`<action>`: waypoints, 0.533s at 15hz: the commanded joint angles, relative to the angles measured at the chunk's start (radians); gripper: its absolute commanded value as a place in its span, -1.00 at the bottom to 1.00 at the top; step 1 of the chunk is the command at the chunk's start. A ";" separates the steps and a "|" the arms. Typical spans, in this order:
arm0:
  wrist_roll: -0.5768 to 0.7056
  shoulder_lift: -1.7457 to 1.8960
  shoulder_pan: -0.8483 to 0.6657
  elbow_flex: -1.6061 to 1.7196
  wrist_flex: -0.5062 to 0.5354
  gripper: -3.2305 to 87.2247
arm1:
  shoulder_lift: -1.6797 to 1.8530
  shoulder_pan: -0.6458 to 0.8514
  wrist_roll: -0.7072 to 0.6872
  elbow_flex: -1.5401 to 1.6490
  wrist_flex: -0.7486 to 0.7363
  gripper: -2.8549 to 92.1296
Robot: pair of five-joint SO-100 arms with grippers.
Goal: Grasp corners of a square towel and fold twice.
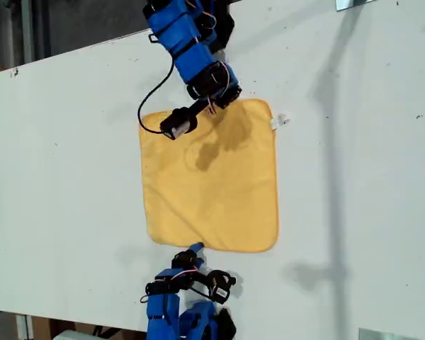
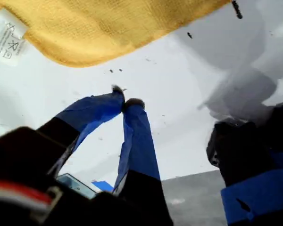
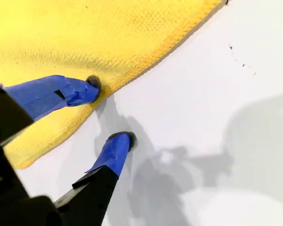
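The yellow towel (image 1: 212, 177) lies spread flat on the white table (image 1: 354, 177), with its white tag (image 1: 280, 121) at the corner toward the exterior view's upper right. My first gripper (image 1: 230, 93) is shut with nothing in it, just off the towel's far edge. The first wrist view shows its tips (image 2: 122, 101) touching over bare table, short of the tagged corner (image 2: 7, 40) of the towel (image 2: 99, 28). My second gripper (image 1: 196, 247) is open at the near edge. One fingertip (image 3: 93, 84) rests on the towel (image 3: 85, 33) and the other (image 3: 123, 140) on the table.
A black cable (image 1: 145, 113) loops from the first arm over the towel's corner at the exterior view's upper left. Metal pieces sit at the exterior view's upper right (image 1: 354, 3) and lower right (image 1: 389, 334). The table's edge runs along the exterior view's upper left.
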 commanded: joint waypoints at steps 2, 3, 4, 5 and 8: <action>0.015 0.020 0.002 -0.009 -0.011 -0.48 | -0.278 -0.049 -0.031 -0.287 -0.012 -0.28; 0.014 0.020 0.006 -0.009 -0.009 -0.48 | -0.342 -0.048 -0.054 -0.339 -0.043 -0.26; 0.014 0.020 0.006 -0.009 -0.009 -0.47 | -0.376 -0.038 -0.072 -0.374 -0.048 -0.26; 0.014 0.020 0.008 -0.009 -0.009 -0.47 | -0.374 -0.025 -0.078 -0.368 -0.066 -0.25; 0.015 0.020 0.009 -0.009 -0.008 -0.48 | -0.380 -0.009 -0.092 -0.313 -0.112 -0.23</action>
